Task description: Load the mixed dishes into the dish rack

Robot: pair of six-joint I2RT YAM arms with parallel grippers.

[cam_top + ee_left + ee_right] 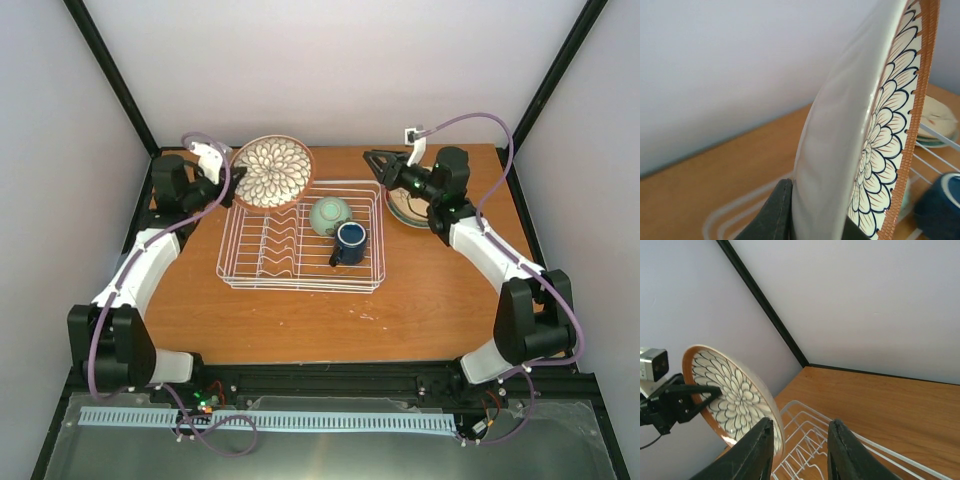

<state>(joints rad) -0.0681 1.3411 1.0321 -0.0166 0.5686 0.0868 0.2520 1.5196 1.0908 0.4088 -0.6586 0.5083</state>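
My left gripper [233,181] is shut on the rim of the brown petal-patterned plate [272,172] and holds it tilted upright over the far left corner of the white wire dish rack [300,275]. In the left wrist view the plate [880,130] takes up much of the right half, held between the dark fingers [772,215]. The pale-green cup [330,215] and the dark blue mug [350,243] sit in the rack's right part. My right gripper [378,160] is open and empty above the rack's far right corner; its wrist view shows the plate [735,395] and the rack wires [810,435].
A stack with the cream leaf-motif plate on teal plates [405,208] lies on the table right of the rack, partly under my right arm; it also shows in the left wrist view [935,122]. Walls and black frame posts stand close behind the table.
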